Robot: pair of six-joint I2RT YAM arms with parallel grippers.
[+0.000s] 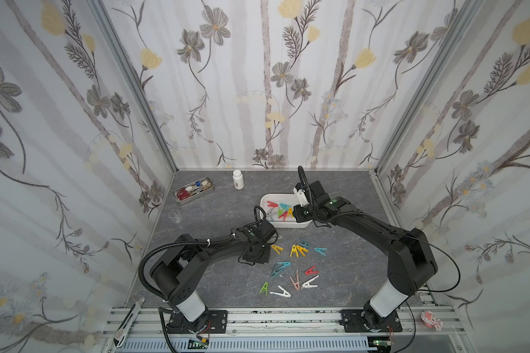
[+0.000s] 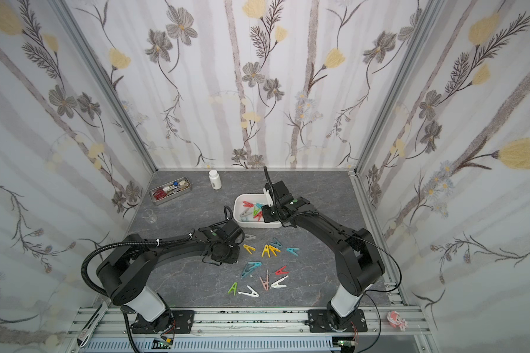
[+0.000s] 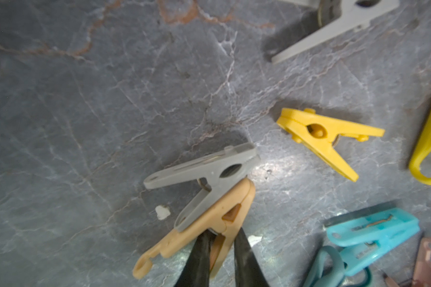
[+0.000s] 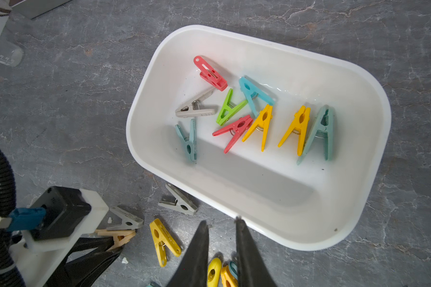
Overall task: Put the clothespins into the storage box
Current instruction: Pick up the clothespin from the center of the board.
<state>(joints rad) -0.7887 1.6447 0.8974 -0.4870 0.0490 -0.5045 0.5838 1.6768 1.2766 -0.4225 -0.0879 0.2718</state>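
Observation:
The white storage box (image 1: 265, 200) (image 2: 237, 203) (image 4: 144, 99) sits mid-table and holds several clothespins (image 4: 237, 131) in red, yellow, teal, green and grey. More clothespins (image 1: 297, 250) (image 2: 268, 250) lie loose on the grey table in front of it. My left gripper (image 3: 220, 238) is low over the table, closing on one leg of a beige clothespin (image 3: 209, 221). A grey clothespin (image 3: 209, 171) lies against the beige one. My right gripper (image 4: 220, 223) hovers at the box's near rim, its fingertips (image 4: 202, 238) slightly apart with nothing between them.
A metal tray (image 1: 193, 190) with scissors and pens, a white bottle (image 1: 237, 179) and a clear beaker (image 1: 175, 215) stand at the back left. Flowered walls close in three sides. A small pink toy (image 1: 430, 319) lies on the front rail.

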